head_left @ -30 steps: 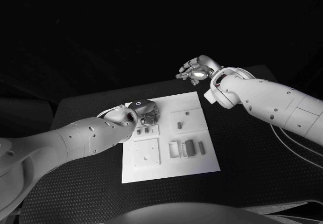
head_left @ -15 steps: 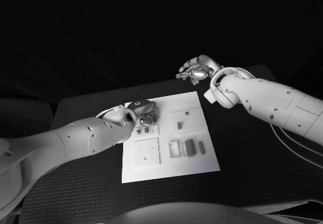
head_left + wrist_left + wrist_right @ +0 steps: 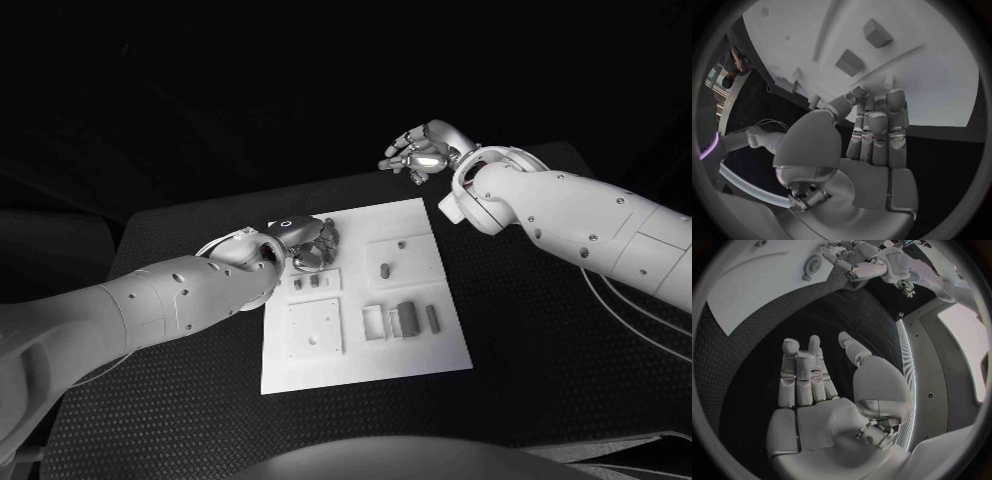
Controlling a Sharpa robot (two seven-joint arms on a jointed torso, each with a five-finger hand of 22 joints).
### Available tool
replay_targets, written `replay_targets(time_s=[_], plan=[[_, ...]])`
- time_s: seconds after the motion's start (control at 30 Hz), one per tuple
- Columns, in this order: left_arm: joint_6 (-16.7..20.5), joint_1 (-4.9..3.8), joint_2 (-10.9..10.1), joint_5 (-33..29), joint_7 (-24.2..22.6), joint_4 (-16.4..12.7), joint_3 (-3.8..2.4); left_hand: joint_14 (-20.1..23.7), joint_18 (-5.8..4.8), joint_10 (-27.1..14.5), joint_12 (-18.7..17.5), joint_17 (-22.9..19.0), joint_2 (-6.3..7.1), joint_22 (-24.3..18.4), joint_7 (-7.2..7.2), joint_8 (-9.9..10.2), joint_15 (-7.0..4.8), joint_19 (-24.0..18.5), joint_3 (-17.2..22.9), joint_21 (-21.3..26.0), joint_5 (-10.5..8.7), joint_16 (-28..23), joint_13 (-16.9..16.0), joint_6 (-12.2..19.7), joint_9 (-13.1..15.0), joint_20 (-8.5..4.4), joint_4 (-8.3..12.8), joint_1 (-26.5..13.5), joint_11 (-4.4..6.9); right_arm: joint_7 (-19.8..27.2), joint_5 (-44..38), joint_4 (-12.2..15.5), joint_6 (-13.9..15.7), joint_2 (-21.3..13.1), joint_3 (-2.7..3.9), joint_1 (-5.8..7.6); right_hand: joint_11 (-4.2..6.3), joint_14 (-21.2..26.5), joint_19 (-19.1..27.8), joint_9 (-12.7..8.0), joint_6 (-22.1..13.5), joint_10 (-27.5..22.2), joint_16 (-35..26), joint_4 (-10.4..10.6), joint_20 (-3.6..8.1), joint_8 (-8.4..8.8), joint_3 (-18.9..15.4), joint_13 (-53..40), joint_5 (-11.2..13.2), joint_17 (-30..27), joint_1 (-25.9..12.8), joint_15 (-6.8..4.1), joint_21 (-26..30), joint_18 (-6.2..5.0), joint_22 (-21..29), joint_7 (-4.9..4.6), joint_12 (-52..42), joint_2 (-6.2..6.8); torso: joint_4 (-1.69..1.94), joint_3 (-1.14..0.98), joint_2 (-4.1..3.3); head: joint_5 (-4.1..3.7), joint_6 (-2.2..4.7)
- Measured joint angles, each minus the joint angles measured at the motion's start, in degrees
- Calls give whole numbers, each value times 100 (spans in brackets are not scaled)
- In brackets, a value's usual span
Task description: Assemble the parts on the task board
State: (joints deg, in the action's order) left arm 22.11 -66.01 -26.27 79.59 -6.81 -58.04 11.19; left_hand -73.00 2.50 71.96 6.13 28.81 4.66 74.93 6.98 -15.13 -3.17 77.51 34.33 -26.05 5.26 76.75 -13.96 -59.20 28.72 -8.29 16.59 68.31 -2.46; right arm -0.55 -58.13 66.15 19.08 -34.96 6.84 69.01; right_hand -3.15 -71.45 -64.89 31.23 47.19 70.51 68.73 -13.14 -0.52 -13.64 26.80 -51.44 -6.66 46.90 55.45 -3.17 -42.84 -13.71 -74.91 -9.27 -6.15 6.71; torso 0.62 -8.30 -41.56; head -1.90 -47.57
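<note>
Under left hand [image 3: 306, 243], task board [image 3: 426, 345].

Dim scene, fisheye-bent wrist views

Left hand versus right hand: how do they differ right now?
The left hand is down over the task board at its far left corner; the right hand is raised beyond the board's far edge, off it. The left hand's fingers reach toward the board; the right hand's are loosely curled. The left seems to hold a part; the right is empty.
</note>
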Motion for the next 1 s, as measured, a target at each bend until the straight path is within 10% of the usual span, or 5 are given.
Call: replay_targets(time_s=[0.43,1.0], plan=[[13,-8,-283,-101,-43,-319,-382,11,0,34,-2,-5,1,-1,-2,5,-11,2,0,0,-1,0,2,2,-2,1,0,0,9,0,0,8,0,-26,0,0,8,-1,0,-1,8,-8,0,0,-2,0,0,0,0,0,0,1,0,0,0,10,0,0,3,4,0,32,1],[-54,-29,-694,-114,4,-443,-369,13,-3,93,9,-10,2,-2,-9,-12,-13,22,-1,0,-2,0,-3,10,2,-17,1,0,-11,-1,0,14,0,-65,0,0,9,-1,9,3,-9,-9,0,0,-13,0,0,0,0,0,0,1,0,-1,1,4,0,0,5,3,1,42,-12]])
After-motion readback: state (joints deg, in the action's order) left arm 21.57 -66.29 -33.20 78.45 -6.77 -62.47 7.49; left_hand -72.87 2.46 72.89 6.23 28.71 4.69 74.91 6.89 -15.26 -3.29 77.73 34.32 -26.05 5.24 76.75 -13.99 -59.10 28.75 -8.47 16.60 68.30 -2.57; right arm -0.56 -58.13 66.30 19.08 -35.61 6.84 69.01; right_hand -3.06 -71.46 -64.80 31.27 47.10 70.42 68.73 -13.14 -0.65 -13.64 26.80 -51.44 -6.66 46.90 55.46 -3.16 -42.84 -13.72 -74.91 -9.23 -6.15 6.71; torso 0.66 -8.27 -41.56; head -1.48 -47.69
